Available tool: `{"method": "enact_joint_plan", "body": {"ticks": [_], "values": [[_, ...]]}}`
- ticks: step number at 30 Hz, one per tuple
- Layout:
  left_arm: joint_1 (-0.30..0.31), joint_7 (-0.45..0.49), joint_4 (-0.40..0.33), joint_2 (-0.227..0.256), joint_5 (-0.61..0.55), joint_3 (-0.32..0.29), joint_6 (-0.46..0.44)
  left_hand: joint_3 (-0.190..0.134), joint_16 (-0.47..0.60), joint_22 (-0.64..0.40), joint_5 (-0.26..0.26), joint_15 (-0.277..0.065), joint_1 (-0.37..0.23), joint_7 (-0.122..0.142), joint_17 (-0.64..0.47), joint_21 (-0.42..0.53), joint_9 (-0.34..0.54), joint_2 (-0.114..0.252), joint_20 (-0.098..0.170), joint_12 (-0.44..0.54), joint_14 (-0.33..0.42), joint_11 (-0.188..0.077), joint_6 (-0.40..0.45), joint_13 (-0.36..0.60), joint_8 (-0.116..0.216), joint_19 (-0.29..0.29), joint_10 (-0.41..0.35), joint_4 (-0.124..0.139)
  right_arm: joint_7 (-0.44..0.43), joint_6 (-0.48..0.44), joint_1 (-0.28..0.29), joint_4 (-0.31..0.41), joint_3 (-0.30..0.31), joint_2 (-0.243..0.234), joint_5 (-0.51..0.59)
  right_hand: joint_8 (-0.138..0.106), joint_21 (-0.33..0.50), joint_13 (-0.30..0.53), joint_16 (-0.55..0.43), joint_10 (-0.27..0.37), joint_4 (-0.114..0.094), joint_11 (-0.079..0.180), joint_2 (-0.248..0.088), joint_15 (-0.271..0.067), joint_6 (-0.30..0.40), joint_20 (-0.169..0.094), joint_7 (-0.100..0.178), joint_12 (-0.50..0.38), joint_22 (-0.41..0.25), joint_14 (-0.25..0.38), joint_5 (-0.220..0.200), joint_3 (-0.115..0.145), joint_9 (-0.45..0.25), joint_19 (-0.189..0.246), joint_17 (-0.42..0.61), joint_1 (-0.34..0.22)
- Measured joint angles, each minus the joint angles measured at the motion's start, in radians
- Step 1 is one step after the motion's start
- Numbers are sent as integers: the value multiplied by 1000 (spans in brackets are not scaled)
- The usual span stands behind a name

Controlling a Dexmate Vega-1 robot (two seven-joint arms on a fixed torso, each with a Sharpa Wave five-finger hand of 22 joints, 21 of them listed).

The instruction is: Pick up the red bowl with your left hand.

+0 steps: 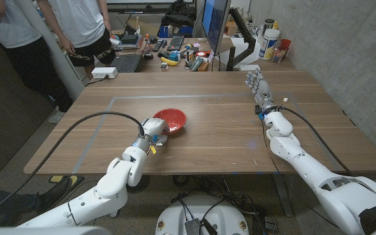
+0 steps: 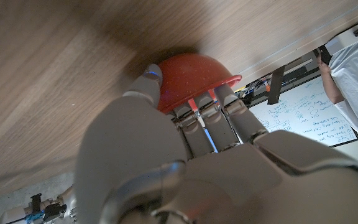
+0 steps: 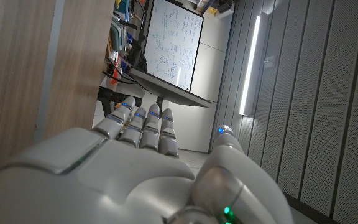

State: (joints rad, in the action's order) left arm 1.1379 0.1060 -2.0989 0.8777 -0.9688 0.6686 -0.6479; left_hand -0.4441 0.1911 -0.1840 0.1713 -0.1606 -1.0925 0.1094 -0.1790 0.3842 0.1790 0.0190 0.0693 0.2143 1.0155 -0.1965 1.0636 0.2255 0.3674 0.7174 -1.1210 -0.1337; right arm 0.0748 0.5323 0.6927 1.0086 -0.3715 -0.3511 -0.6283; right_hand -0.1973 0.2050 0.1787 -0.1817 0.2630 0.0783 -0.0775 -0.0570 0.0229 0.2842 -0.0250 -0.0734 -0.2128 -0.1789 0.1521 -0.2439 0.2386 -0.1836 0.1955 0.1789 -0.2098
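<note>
The left hand (image 1: 154, 130) is seen at the near rim of the red bowl (image 1: 171, 119), and in the left wrist view its fingers (image 2: 199, 118) are laid over the rim into the bowl with the thumb (image 2: 148, 84) reaching up beside it; contact is plain, though whether the bowl is truly clamped cannot be told. The bowl is found a little left of the middle of the wooden table (image 1: 227, 140), upright, its underside on the wood. Over on the far right side, the right hand (image 1: 258, 87) is held out with its fingers straight and close together, nothing in it. Faint pale tape lines (image 1: 175, 96) are marked across the tabletop in a rectangle. Beyond the far edge, a cluttered desk is spotted with a keyboard (image 1: 128, 62), a monitor (image 1: 215, 23) and a banana (image 1: 169, 61). Two people in white shirts (image 1: 77, 19) are stood at the far left corner. A whiteboard (image 3: 171, 43) is caught in the right wrist view, next to a grey slatted wall.
</note>
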Motion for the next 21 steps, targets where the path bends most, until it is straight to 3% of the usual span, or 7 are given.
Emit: {"method": "enact_joint_plan", "body": {"ticks": [21], "values": [[0, -40, -36, 14, -56, -15, -20, -5, 0, 0, -1, 1, 2, 1, -5, -4, 0, 2, 4, 0, -1, 0, 2, 10, -5, -4, 0, -4, -2, 0, -2, 0, -1, 5, 1, 0, 0, 0, 0, 1, 0, -1, 0, 0, 0, 0, 0, 0, 0, 0, 1, 0, 0, 0, 0, 0]]}}
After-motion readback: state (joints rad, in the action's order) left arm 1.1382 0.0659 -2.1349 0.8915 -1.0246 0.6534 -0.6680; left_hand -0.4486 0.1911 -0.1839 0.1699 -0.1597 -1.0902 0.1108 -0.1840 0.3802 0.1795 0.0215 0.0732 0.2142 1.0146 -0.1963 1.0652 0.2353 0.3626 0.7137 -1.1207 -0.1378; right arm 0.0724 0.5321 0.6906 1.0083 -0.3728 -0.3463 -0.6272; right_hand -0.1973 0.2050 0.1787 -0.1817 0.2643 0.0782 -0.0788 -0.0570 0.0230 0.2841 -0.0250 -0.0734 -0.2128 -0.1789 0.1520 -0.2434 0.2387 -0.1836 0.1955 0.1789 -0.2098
